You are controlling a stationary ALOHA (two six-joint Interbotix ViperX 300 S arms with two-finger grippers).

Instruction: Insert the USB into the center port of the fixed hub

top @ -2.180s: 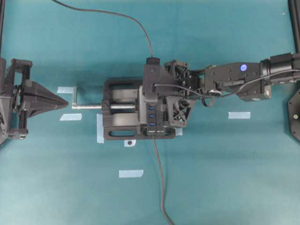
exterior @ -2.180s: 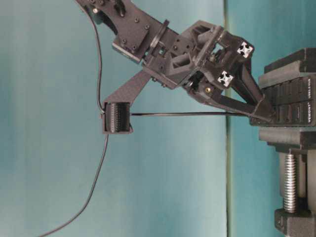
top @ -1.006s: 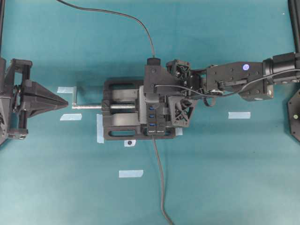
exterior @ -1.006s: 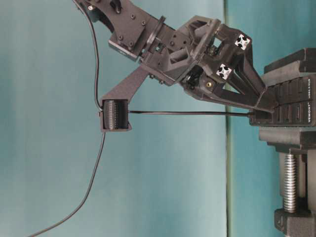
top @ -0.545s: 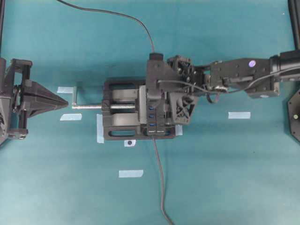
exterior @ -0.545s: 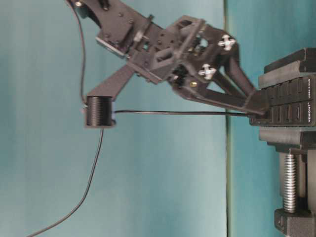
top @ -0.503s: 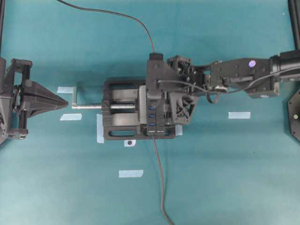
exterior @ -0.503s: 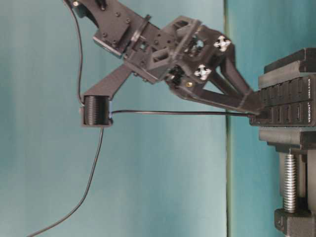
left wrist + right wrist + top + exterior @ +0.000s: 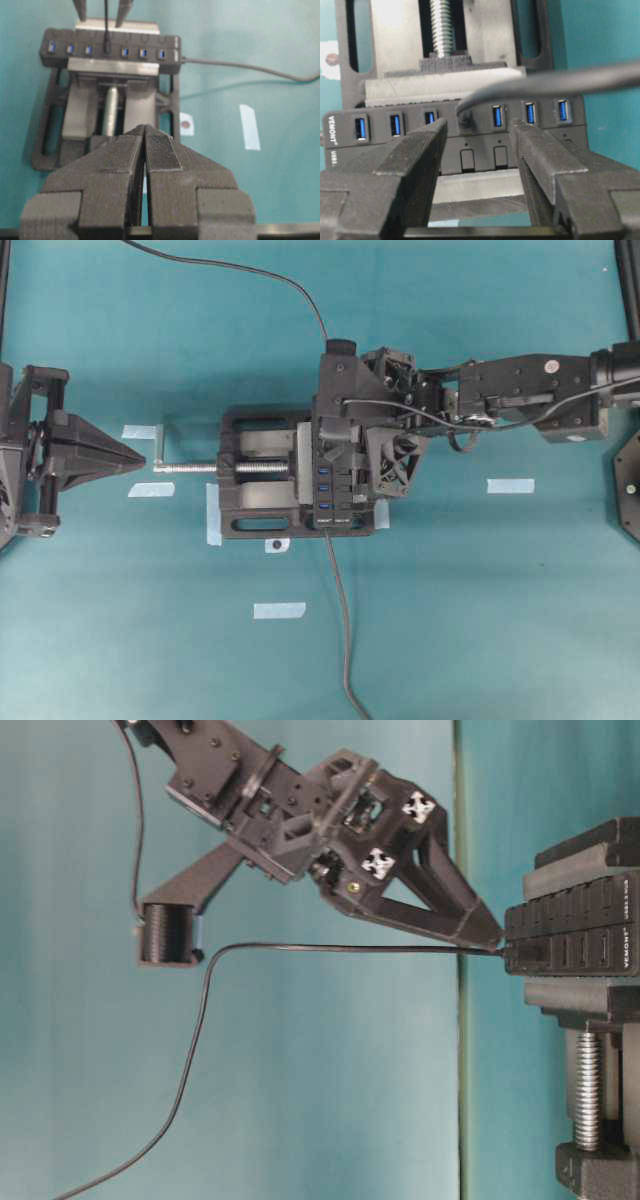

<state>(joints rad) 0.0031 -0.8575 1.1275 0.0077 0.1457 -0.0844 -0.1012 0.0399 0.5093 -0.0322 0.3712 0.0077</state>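
Nearest in the right wrist view, the right tool [image 9: 476, 165] stands spread, its two fingers [image 9: 415, 155] apart with nothing between them. Just beyond, the USB [image 9: 465, 117] sits plugged into the center port [image 9: 106, 50] of the fixed hub [image 9: 385, 147], three blue slots to either side. Its cable [image 9: 330, 949] runs free from the plug, straight across the middle of the table-level view, then bending down at the left, where a moment ago it ran taut to the tool's wrist. The tool has let go and drawn back up and away from the hub; the plug stays put. I judge the insertion done. Farther off, the vise [image 9: 250, 502] clamps the hub on the worktop [image 9: 480, 620]. At the far left of the overhead view, the left tool [image 9: 145, 150] rests pressed together, empty.
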